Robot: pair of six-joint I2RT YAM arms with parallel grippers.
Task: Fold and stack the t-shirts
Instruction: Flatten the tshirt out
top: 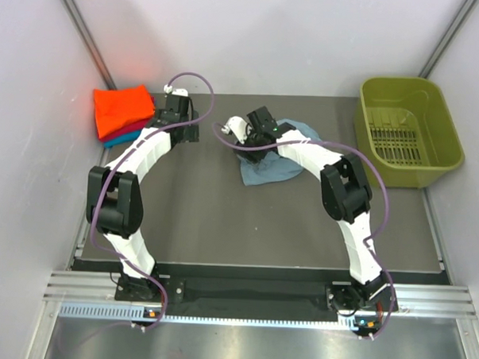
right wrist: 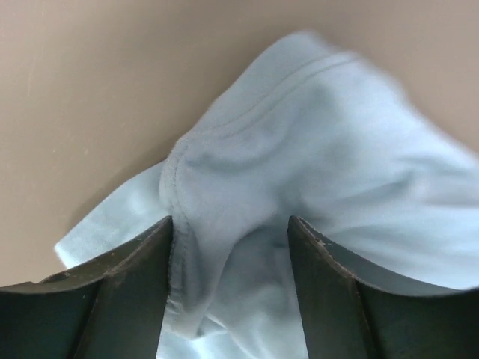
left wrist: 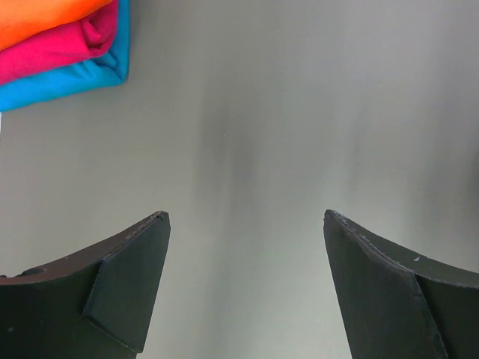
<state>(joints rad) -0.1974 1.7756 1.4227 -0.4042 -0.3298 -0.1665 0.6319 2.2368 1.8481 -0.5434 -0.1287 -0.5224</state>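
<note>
Lying crumpled near the middle of the far edge of the surface (top: 222,218), the grey-blue shirt (top: 265,171) is sitting partly under the right arm; the right claw (right wrist: 230,224) is closing around a bunched fold beside a stitched hem, with cloth filling the gap between its fingers (right wrist: 135,284); the left claw (left wrist: 247,221) is hovering with jaws spread wide, nothing between them, over bare surface; a folded stack is resting at the far left corner, near the left claw, with the orange shirt (top: 122,104) on top, the red shirt (left wrist: 60,48) in the middle and the teal shirt (left wrist: 75,78) at the bottom; the olive-green basket (top: 405,177) is standing at the far right corner, well apart from the stack.
</note>
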